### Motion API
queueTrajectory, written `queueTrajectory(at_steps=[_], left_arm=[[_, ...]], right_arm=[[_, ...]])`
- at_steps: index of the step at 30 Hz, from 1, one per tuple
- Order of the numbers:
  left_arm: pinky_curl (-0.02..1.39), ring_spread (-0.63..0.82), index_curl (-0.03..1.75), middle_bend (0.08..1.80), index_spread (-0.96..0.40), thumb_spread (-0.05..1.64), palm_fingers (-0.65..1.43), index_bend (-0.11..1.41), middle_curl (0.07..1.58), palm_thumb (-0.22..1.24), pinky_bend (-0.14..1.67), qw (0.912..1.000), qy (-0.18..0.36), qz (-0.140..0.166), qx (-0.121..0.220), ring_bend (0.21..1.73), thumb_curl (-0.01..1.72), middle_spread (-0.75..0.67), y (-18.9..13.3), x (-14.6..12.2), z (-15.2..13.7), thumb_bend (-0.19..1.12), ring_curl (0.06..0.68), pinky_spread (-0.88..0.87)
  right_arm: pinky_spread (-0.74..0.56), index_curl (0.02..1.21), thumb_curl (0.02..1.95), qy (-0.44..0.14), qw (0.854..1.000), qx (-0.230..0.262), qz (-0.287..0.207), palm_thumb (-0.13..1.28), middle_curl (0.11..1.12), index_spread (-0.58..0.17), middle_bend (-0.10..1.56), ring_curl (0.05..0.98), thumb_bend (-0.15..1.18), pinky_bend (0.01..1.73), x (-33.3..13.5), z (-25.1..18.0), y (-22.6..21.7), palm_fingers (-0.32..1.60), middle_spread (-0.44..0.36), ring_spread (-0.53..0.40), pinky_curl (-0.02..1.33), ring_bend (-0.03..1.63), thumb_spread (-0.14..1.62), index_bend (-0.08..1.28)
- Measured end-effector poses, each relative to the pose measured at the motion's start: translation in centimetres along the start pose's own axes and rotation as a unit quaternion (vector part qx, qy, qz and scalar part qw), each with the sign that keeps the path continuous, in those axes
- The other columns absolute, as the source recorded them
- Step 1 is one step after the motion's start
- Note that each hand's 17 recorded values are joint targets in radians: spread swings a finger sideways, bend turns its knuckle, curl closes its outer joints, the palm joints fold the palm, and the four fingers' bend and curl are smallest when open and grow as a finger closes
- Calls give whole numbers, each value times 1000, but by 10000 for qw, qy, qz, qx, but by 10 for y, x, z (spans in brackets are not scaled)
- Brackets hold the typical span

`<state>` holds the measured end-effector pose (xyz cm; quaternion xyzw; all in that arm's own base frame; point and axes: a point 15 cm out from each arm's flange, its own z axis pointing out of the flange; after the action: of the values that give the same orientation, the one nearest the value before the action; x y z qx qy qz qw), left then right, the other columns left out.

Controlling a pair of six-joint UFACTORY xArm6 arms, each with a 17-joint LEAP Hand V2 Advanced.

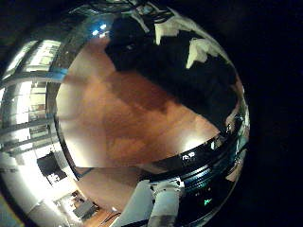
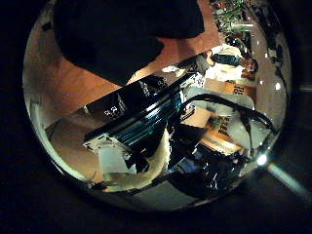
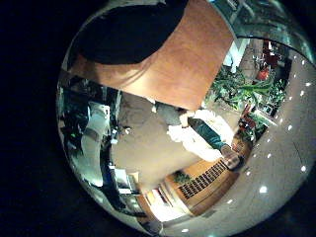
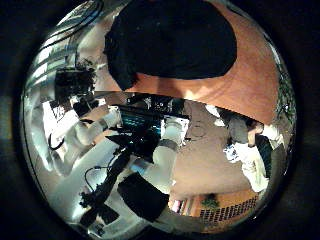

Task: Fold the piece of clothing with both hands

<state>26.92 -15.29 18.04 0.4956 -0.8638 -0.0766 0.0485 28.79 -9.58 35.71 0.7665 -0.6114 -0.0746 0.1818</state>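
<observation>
A dark piece of clothing (image 4: 170,40) lies spread flat on the wooden table (image 4: 252,85), one corner flap sticking out at its side. It also shows in the right little finger side view as the clothing (image 3: 128,35), near the table's edge. The left palm views show the clothing (image 1: 175,71) (image 2: 117,34) on the table (image 1: 123,113) at some distance. Pale parts of the left hand (image 1: 202,49) show in front of the cloth. Both palms are well above the table and nothing is held against them. The right hand itself does not show clearly.
A white robot arm (image 4: 165,150) rises beside the table's near edge, with equipment and screens (image 4: 140,120) behind it. The same arm (image 2: 146,166) shows in the left thumb side view. Bare table (image 3: 193,59) lies beside the cloth.
</observation>
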Motion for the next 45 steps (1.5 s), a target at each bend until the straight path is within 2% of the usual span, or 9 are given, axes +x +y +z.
queueTrajectory(at_steps=[8,16,20,24,29,30,35,40,45], left_arm=[[394,376,288,198,42,967,51,143,370,128,458,9996,-233,135,102,774,291,287,-5,3,37,-29,214,408],[376,352,276,264,79,950,132,147,386,153,452,9993,-355,121,87,792,300,256,-15,-1,54,-23,214,382],[359,133,284,507,59,947,401,168,467,217,413,9991,-387,125,-82,822,312,85,-19,-2,61,-16,215,216],[401,-166,298,700,-50,969,788,191,570,297,573,9988,-448,79,-165,1007,323,-73,-27,-5,63,-8,274,-86],[517,-357,362,783,-192,1008,1027,273,701,443,823,9989,-459,31,-101,1202,340,-225,-43,-9,54,13,379,-348],[548,-389,391,792,-245,1031,1102,324,733,525,908,9989,-458,19,-93,1236,354,-269,-46,-10,52,40,401,-411],[641,-428,521,861,-401,1055,1130,517,848,748,1086,9989,-459,28,-68,1321,421,-385,-57,-13,37,100,464,-515],[692,-434,651,909,-510,1056,1082,635,931,796,1189,9988,-474,36,-89,1388,480,-461,-68,-15,13,76,503,-551],[719,-425,765,942,-585,1059,1051,661,992,814,1252,9986,-484,106,-184,1432,528,-508,-75,-16,-18,45,526,-560]], right_arm=[[360,278,212,-41,9998,-98,182,174,365,-352,207,253,-16,472,-3,1,5,166,-2,116,268,495,1210,158],[361,280,212,-110,9996,-96,247,174,364,-352,204,254,-16,467,-7,1,5,169,-2,118,269,496,1210,158],[361,282,212,-152,9995,-118,256,177,364,-351,202,254,-15,465,-9,2,6,171,-2,118,269,494,1218,159],[359,283,211,-155,9995,-117,259,179,365,-354,203,254,-15,458,-9,2,6,172,-2,125,268,492,1223,159],[357,283,209,-165,9994,-125,267,180,365,-354,201,254,-15,454,-8,3,6,175,-2,128,267,489,1226,159],[361,284,209,-157,9995,-120,263,180,365,-354,200,254,-15,453,-8,2,6,176,-2,128,267,488,1226,161],[367,285,208,-161,9994,-128,269,181,365,-354,198,254,-15,450,-8,3,7,177,-2,129,267,486,1230,159],[368,286,207,-183,9993,-214,251,182,365,-354,198,254,-15,448,-9,10,6,178,-2,130,268,484,1231,160],[361,282,212,-317,9972,-660,139,205,366,-356,205,262,-8,434,-20,47,10,208,-11,99,265,515,1235,154]])
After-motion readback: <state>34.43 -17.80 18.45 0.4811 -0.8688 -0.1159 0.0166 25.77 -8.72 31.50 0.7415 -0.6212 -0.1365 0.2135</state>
